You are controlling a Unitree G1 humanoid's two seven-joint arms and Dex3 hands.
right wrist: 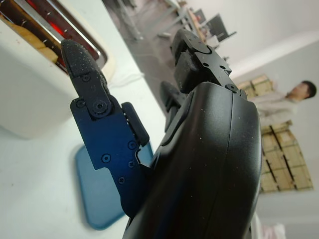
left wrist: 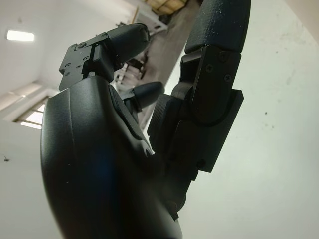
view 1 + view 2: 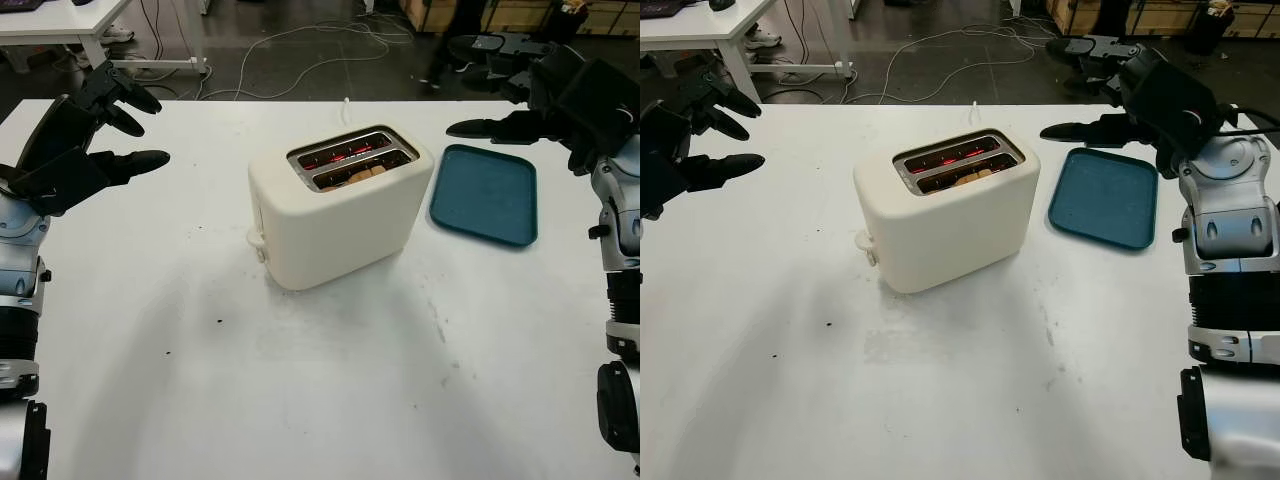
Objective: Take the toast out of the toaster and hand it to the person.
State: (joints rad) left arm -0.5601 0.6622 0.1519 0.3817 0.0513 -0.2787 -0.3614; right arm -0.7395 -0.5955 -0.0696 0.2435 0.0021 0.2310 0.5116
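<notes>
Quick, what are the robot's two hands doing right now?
Left hand: open, holding nothing, raised left of the toaster.
Right hand: open, holding nothing, above the blue tray.

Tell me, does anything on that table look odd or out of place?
Mostly tidy. The toaster sits at an angle with its elements glowing red and toast low in the nearer slot. A few dark crumbs dot the table. The blue tray holds nothing.

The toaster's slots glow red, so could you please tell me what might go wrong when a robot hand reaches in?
1. The toast sits low in the slot of the toaster near glowing elements, so fingers may touch hot parts.
2. The right robot hand hovers over the tray; reaching across could nudge the toaster.
</notes>
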